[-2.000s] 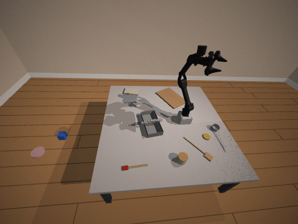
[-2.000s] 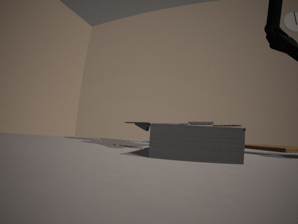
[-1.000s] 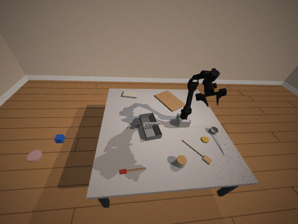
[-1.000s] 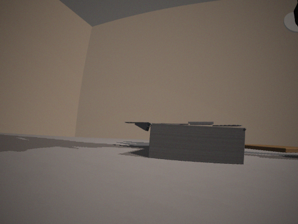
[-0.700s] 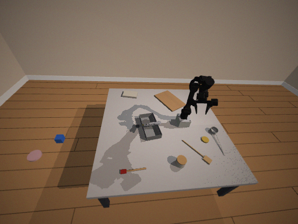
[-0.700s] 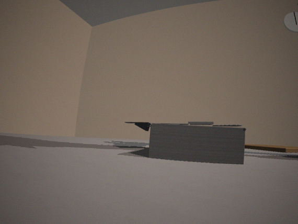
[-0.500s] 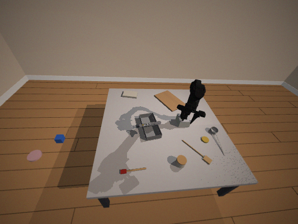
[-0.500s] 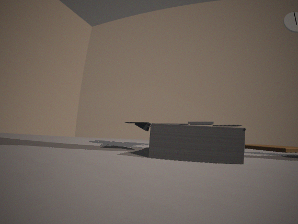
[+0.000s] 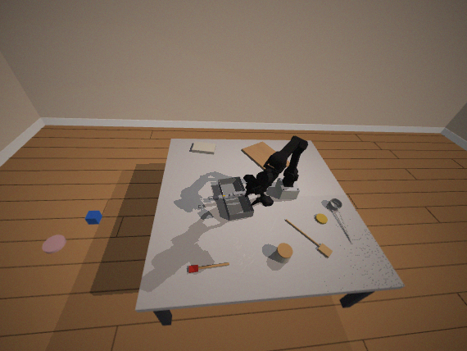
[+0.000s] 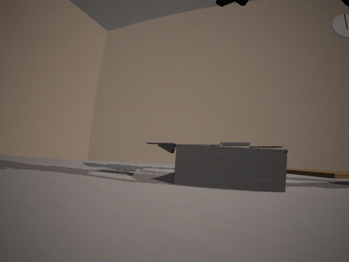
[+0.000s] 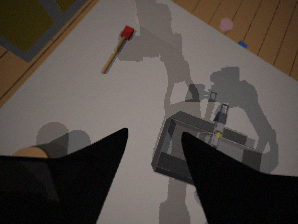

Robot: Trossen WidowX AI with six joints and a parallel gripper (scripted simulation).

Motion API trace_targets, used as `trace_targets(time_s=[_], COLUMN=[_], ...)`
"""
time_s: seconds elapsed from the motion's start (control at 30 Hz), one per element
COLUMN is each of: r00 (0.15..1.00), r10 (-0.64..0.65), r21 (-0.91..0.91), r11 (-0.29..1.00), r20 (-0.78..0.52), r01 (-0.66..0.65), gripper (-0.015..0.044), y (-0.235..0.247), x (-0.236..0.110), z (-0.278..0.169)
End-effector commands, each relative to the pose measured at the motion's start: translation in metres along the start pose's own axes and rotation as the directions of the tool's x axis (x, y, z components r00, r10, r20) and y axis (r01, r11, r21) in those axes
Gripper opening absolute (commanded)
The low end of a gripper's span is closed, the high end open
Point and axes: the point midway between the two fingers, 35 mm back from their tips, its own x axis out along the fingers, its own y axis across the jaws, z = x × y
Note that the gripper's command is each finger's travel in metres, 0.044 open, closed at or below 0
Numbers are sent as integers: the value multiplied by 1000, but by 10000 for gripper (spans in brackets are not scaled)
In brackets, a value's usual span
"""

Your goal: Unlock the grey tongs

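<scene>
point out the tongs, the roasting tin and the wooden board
tongs [image 11: 220, 121], wrist view, on the grey shaft near the hinge
roasting tin [image 9: 235, 211], top view, on its near wall
wooden board [image 9: 256, 152], top view, on its bare top face

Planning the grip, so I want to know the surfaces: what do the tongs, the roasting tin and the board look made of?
Tongs: grey, probably metal, with a small yellow spot, maybe the lock. Roasting tin: dull dark grey, metal-like, matte. Board: light tan, looks like wood, no gloss visible.

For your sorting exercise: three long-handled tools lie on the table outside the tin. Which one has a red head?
The small spatula near the table's front left edge; the other two have a tan head and a metal ring.
</scene>
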Motion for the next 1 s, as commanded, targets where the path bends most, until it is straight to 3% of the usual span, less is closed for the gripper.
trace_targets(time_s=[0.0, 0.33, 0.97], r00=[987, 806, 801], r10=[-118, -384, -388], r21=[-6, -152, -156], r11=[993, 923, 921], r20=[-107, -450, -456], r01=[118, 355, 357], gripper=[260, 260, 260], y=[-36, -151, -160], x=[46, 146, 151], z=[-14, -88, -98])
